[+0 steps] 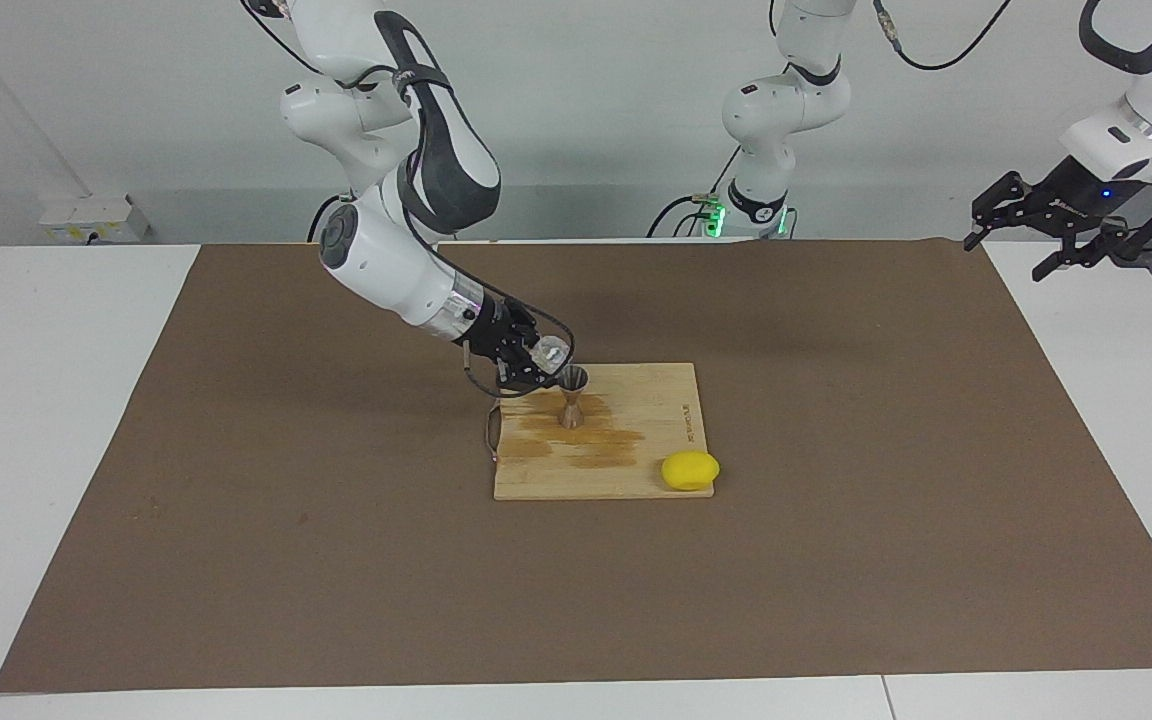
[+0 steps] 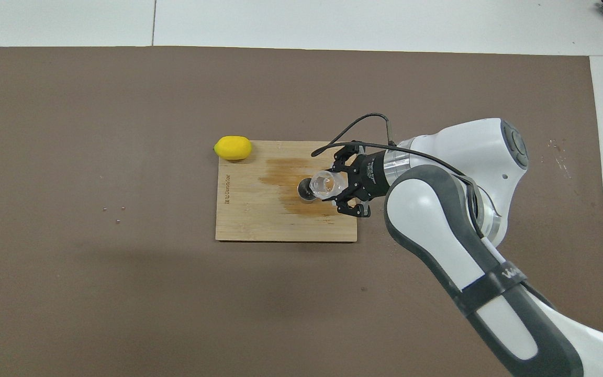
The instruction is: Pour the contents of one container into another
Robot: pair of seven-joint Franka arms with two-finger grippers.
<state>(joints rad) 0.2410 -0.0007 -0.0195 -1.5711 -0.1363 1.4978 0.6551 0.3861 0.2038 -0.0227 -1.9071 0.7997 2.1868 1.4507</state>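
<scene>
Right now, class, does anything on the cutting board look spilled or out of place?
Yes: a dark wet-looking stain spreads across the wooden cutting board around the jigger, like spilled liquid. The lemon overhangs the board's corner. The right gripper holds the glass tumbler tilted over the jigger.

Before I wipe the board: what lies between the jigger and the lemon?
Only board: between the jigger and the lemon the cutting board carries a brown stain, nothing else, shown in both views.

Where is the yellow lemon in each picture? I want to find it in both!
Facing view: the lemon lies low and just past the middle, at the wooden cutting board's corner toward the left arm's end, farthest from the robots.
Overhead view: the lemon lies above the middle, at that same corner.
Shared landmark: the steel jigger standing on the board.
</scene>
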